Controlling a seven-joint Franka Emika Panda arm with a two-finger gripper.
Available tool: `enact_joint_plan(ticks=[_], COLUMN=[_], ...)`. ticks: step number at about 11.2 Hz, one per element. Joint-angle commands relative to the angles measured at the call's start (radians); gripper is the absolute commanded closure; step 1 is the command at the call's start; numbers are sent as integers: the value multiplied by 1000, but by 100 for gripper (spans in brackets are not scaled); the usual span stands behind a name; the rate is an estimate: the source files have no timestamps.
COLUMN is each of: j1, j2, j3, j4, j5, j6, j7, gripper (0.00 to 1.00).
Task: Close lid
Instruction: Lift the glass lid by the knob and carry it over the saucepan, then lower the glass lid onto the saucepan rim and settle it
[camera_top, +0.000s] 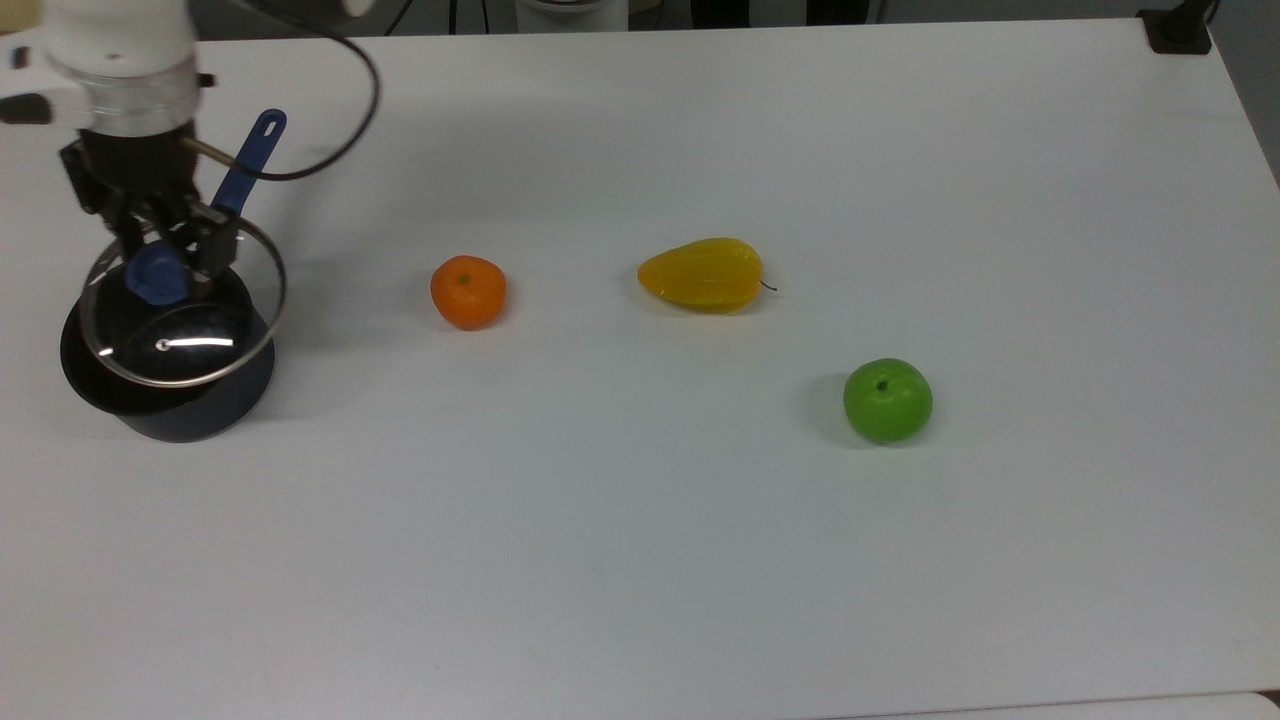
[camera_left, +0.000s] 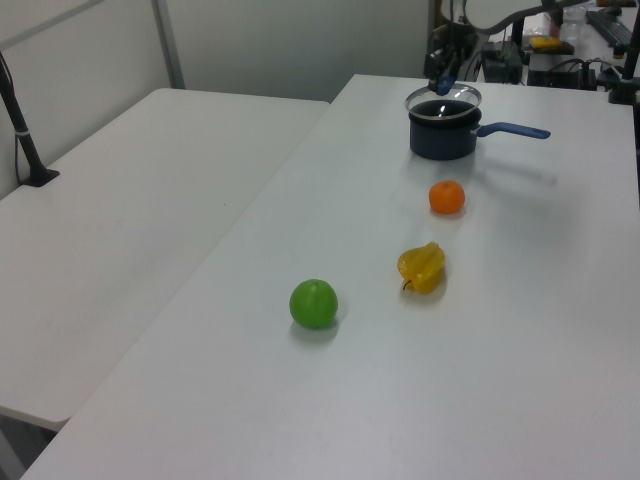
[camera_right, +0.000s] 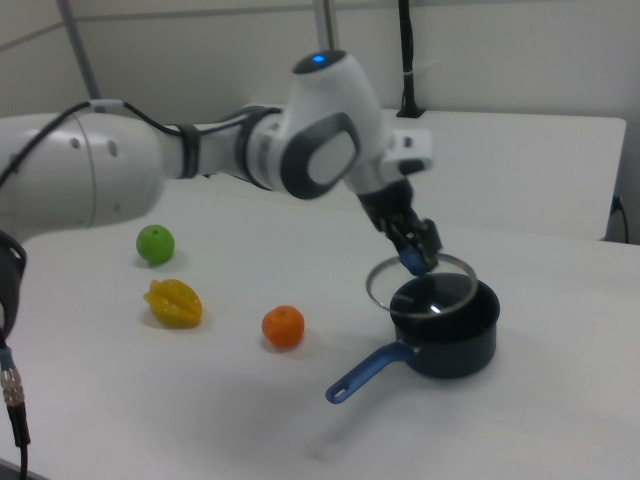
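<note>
Holding the lid (camera_top: 183, 312) by its blue knob (camera_top: 157, 279), the hand (camera_top: 160, 262) has its two fingers closed on either side of that knob. Lid location: in the air above the pan (camera_top: 170, 385), tilted, apart from the pan's rim in the right view, and offset so that part of the black interior shows past the lid's edge in the top view.

Hidden or cut off: the arm's upper links leave the top view at its upper left corner; in the left view the arm is cut by the upper edge and the hand (camera_left: 444, 80) is too small to make out finger detail. The pan's handle (camera_top: 243, 177) is partly crossed by the hand and lid in the top view. A black cable (camera_top: 330, 120) loops from the wrist.

Arm pose: in the right view the white arm (camera_right: 200, 150) reaches across from the right view's left, wrist bent downward, hand (camera_right: 415, 250) pointing down at the pan (camera_right: 450, 335).

Count on the white bench (camera_top: 700, 520):
- lid, one
- pan, one, dark, blue handle
- orange (camera_top: 468, 291), one
- yellow fruit (camera_top: 703, 274), one
- green apple (camera_top: 887, 400), one

The three fruits lie well apart from the pan.
</note>
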Motion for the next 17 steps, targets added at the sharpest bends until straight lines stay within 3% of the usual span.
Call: enact_joint_plan(ticks=[1, 5, 17], j1=[-50, -69, -61], j2=[56, 77, 82], j3=[13, 12, 15], j4=[54, 46, 14], j5=[68, 73, 73], j6=[2, 78, 110], j7=[-49, -47, -50], gripper=[60, 60, 59])
